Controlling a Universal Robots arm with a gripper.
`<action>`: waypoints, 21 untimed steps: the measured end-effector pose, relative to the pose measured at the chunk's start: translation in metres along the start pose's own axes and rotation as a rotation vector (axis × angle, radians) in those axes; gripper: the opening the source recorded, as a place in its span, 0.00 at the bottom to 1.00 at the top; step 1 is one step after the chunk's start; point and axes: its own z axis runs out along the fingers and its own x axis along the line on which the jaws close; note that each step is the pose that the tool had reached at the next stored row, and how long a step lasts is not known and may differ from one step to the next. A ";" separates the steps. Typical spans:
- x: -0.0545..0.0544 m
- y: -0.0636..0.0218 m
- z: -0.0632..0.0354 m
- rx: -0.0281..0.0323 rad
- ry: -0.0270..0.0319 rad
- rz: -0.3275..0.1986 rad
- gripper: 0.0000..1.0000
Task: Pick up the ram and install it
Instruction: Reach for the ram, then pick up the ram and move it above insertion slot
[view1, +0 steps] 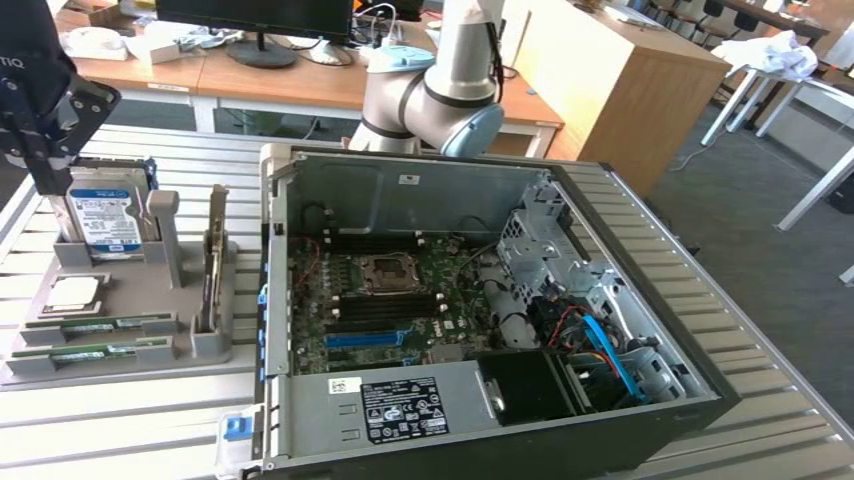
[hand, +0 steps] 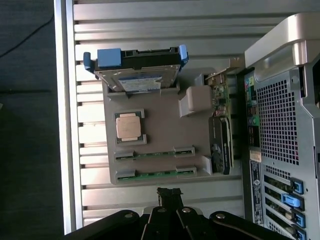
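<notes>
Two green ram sticks lie in slots at the near end of a grey holder tray (view1: 120, 375), one (view1: 107, 323) behind the other (view1: 96, 352). The wrist view has the same pair, one ram stick (hand: 155, 154) and its twin (hand: 155, 174). My black gripper (view1: 51, 180) hangs at the exterior view's left, high over the tray's near end, apart from the sticks. Its fingers (hand: 169, 192) are shut together with nothing between them. The open computer case (view1: 400, 165) stands right of the tray with its motherboard (view1: 387, 300) exposed.
The tray also carries a blue-labelled hard drive (view1: 107, 215), a silver processor (view1: 74, 292) and an upright expansion card (view1: 214, 260). The arm's base (view1: 434, 95) rises behind the case. Everything rests on a slatted metal table (view1: 134, 440); desks stand beyond.
</notes>
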 end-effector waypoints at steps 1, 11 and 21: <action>0.000 -0.0013 -0.0001 0.0001 0.0000 0.000 0.10; -0.001 -0.0118 -0.0005 0.0000 0.0001 0.000 0.10; -0.001 -0.0149 -0.0006 0.0000 0.0000 0.000 0.10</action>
